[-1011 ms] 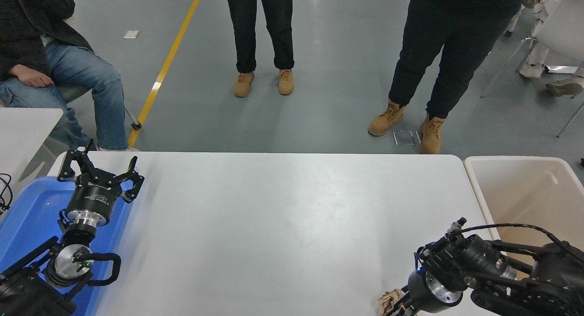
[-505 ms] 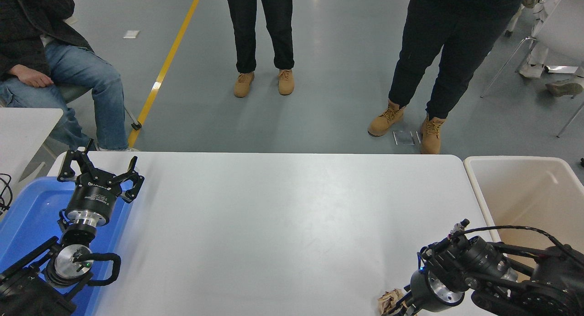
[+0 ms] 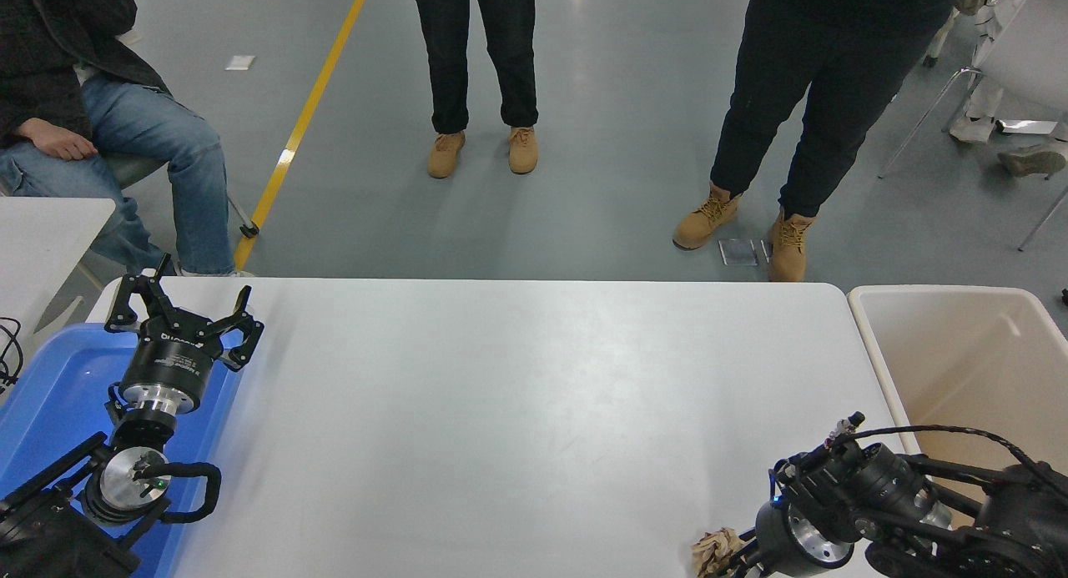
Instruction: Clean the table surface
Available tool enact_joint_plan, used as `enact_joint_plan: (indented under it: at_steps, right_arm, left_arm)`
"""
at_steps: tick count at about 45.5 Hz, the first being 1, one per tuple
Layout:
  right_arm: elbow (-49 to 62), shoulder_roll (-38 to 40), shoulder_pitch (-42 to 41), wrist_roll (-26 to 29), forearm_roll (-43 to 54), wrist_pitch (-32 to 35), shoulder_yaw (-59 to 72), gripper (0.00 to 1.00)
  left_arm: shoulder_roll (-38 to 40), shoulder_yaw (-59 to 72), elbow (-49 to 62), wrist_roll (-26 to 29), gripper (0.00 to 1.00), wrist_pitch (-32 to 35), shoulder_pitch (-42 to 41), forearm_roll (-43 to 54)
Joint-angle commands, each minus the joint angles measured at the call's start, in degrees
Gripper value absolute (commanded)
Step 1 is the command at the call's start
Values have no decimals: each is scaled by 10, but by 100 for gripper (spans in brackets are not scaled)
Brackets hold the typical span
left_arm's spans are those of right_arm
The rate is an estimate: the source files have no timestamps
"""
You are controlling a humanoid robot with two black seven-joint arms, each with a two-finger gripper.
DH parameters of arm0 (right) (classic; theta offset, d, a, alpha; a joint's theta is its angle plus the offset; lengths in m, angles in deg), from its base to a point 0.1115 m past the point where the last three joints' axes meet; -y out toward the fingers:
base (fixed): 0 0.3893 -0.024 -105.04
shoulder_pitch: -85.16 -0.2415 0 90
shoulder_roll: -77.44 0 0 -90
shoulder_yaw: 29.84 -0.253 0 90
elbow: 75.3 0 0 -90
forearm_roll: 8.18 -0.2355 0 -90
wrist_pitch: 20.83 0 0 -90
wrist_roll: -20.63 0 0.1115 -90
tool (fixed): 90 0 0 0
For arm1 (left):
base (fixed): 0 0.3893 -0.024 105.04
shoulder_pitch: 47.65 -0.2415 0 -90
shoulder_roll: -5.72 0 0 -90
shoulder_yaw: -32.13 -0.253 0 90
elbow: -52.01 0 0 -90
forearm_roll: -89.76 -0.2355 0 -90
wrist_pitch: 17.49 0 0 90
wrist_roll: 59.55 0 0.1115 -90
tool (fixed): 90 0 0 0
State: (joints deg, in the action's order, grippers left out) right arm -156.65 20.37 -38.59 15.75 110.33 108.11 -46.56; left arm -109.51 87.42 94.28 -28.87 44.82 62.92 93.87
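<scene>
Across the lower half of the view spreads the table surface (image 3: 517, 411), wide, white and almost bare. At three o'clock, just beside its edge, stands a beige plastic bin (image 3: 876, 344); at nine o'clock a blue tray (image 3: 50, 394) lies under our parked left claw (image 3: 179, 311), its fingers spread and holding nothing. At five o'clock our right claw (image 3: 738, 560) touches a crumpled brown paper wad (image 3: 712, 551) at the near edge; we cannot tell whether it grips. We judge we are picking up the last scrap; next it must be lifted and carried right to the bin.
</scene>
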Motion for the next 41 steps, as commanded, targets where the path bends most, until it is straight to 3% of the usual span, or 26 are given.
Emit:
enact_joint_plan:
  at_steps: [1, 14, 26, 41]
  right_arm:
    - [13, 2, 4, -12, 20, -4, -9, 16]
    - [11, 12, 3, -12, 17, 6, -22, 0]
    - [7, 27, -10, -18, -6, 18, -49, 0]
    - [-60, 121, -101, -16, -167, 101, -75, 0]
  left_arm:
    - [0, 0, 0, 0, 99, 0, 0, -1]
    - [0, 0, 0, 0, 99, 0, 0, 0]
    - [0, 0, 0, 0, 99, 0, 0, 0]
    - [0, 0, 0, 0, 99, 0, 0, 0]
